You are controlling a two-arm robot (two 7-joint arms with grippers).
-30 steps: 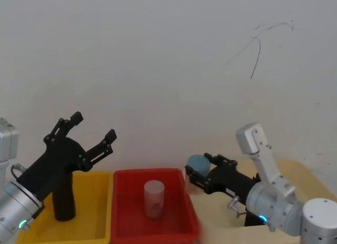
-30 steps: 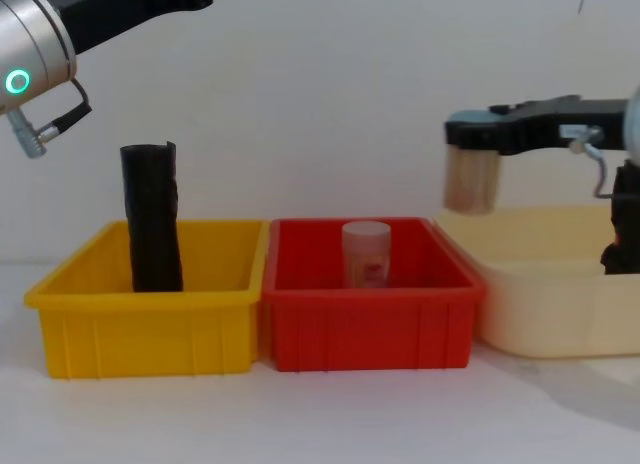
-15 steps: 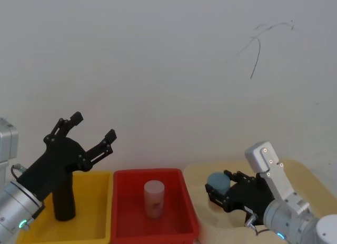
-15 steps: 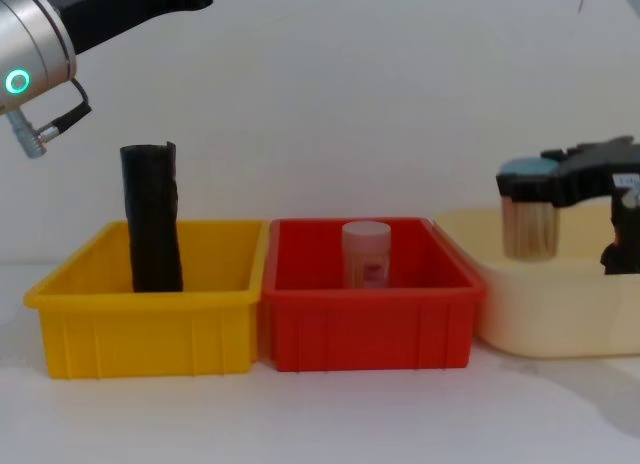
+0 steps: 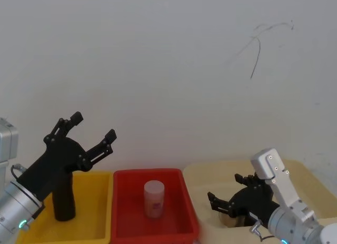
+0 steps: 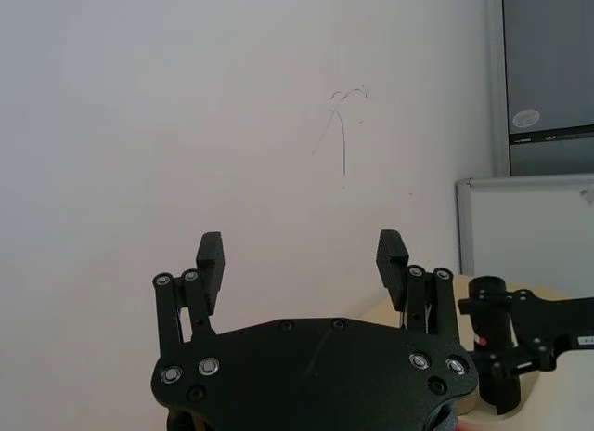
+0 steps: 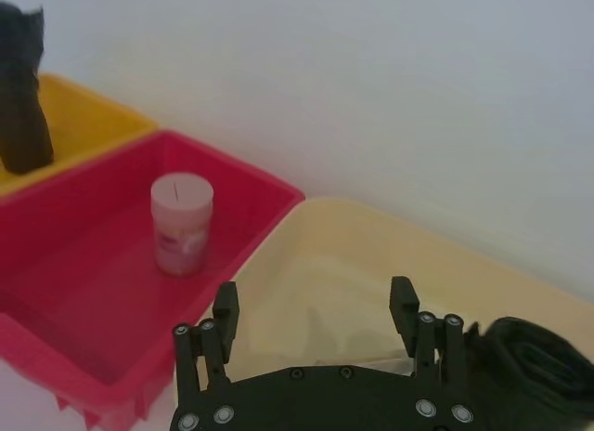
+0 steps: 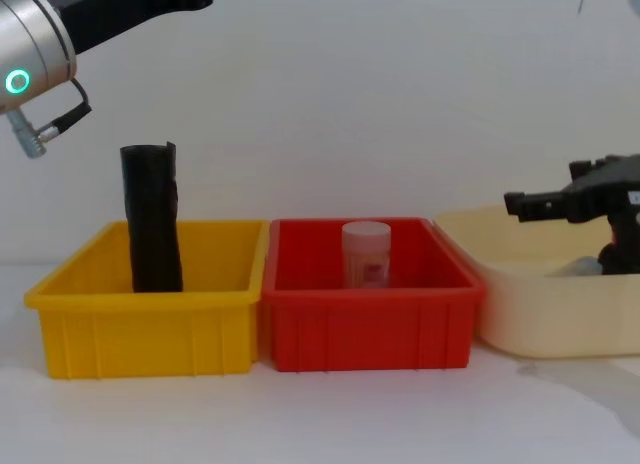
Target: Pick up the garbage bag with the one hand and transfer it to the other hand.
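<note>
The garbage bag (image 8: 152, 219), a tall crinkly black roll, stands upright in the yellow bin (image 8: 150, 319); it also appears in the head view (image 5: 63, 202) and far off in the right wrist view (image 7: 20, 87). My left gripper (image 5: 95, 125) hangs open and empty above the yellow bin, well over the roll, fingers spread wide (image 6: 302, 259). Over the cream tub (image 8: 520, 294) on the right, my right gripper (image 5: 224, 188) is open with nothing between its fingers (image 7: 314, 308); it is low over the tub in the chest view (image 8: 546, 186).
A red bin (image 8: 365, 319) between the yellow bin and the tub holds an upright pink jar (image 8: 366, 252). A tan jar (image 5: 230, 220) lies in the tub below my right gripper. A second black crinkly object (image 7: 534, 357) stands in the tub.
My right gripper carried a blue-lidded jar from near the red bin over to the cream tub, lowered and opened; the jar now lies in the tub. The left arm has not moved.
</note>
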